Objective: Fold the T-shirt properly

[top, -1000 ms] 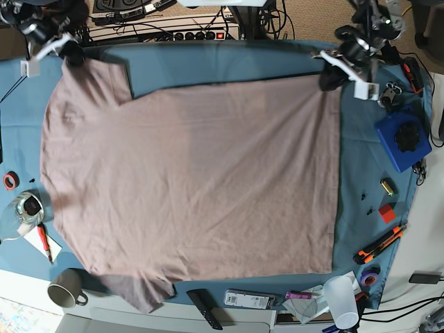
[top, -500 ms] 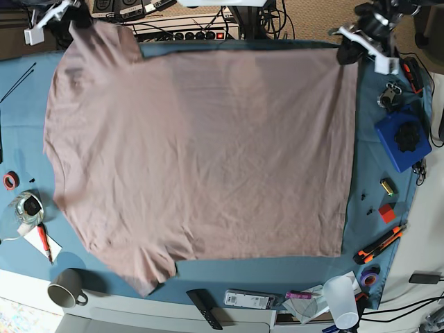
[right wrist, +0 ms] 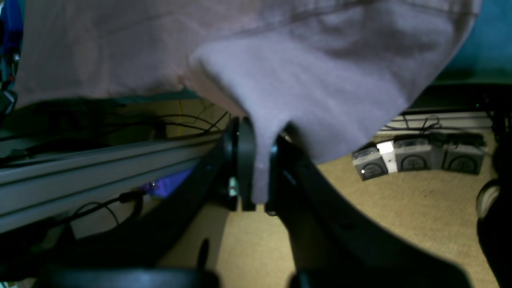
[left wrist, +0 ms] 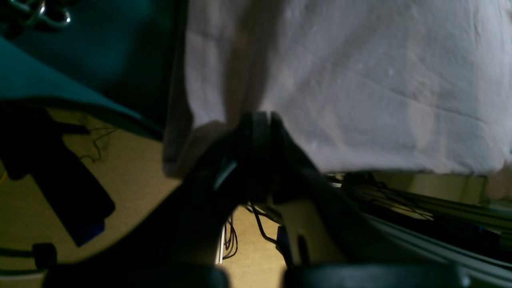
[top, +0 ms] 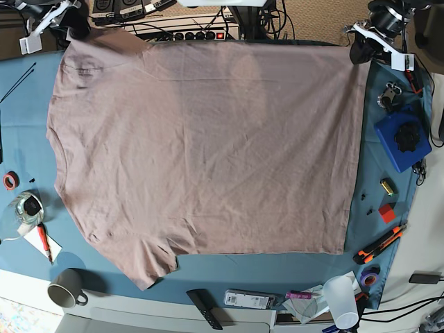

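The mauve T-shirt (top: 208, 146) lies spread flat over the teal table cloth (top: 21, 111), its far edge reaching the table's back edge. One sleeve points to the front left. My left gripper (top: 361, 51) is shut on the shirt's far right corner; the left wrist view shows the gripper (left wrist: 258, 122) pinching the cloth (left wrist: 360, 80) beyond the table edge. My right gripper (top: 72, 26) is shut on the far left sleeve. In the right wrist view the gripper (right wrist: 256, 164) clamps a fold of the fabric (right wrist: 304, 80) above the floor.
A blue box (top: 401, 141) and small parts lie at the right edge, with an orange cutter (top: 380, 243) below. A mug (top: 66, 288), a remote (top: 205, 309) and a plastic cup (top: 341, 298) stand along the front. A glass (top: 26, 208) and red tape (top: 10, 181) sit left.
Both grippers have pulled the shirt's far edge away toward the back of the table. The shirt has stretched out flat and now covers the back strip of cloth.
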